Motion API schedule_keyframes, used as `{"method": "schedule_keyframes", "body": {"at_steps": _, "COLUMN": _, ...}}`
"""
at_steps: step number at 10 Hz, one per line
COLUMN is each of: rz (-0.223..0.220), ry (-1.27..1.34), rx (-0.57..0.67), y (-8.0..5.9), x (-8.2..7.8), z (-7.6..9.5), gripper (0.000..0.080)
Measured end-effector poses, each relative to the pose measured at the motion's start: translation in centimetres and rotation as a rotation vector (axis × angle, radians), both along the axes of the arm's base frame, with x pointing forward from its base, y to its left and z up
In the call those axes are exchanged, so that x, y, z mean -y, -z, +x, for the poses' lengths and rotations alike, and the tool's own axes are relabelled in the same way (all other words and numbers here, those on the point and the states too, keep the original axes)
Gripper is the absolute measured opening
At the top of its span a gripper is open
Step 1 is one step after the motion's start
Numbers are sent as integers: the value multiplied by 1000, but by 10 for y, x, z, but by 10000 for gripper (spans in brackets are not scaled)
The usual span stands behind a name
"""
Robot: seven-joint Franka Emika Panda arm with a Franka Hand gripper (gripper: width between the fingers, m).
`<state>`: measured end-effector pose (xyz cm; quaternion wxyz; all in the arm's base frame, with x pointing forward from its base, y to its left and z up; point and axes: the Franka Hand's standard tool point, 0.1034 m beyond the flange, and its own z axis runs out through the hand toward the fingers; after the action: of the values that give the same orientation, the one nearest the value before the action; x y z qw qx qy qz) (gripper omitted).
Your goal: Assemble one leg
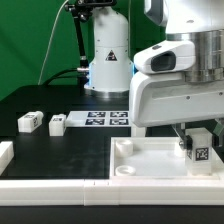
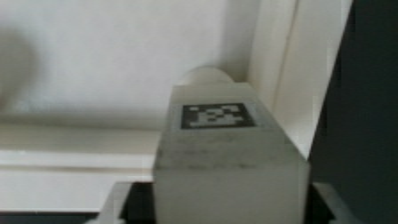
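A small white chunky plastic leg [image 1: 199, 148] bearing a black-and-white tag stands upright, long axis vertical, grasped in the robot gripper [image 1: 199, 140] jaws above the large white square panel [image 1: 150, 165]. The wrist view looks down the leg [image 2: 221, 150]; only the exterior view shows three spare white legs [image 1: 31, 122] on the black table [image 1: 60, 145].
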<state>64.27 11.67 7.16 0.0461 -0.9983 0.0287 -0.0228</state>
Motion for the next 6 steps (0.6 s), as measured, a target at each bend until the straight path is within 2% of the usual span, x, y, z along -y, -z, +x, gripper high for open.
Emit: {"method": "schedule_keyframes", "body": {"at_steps": 6, "rz": 39, "ry": 666, "rx": -60, "y": 1, "x": 5, "z": -1, "gripper": 290}}
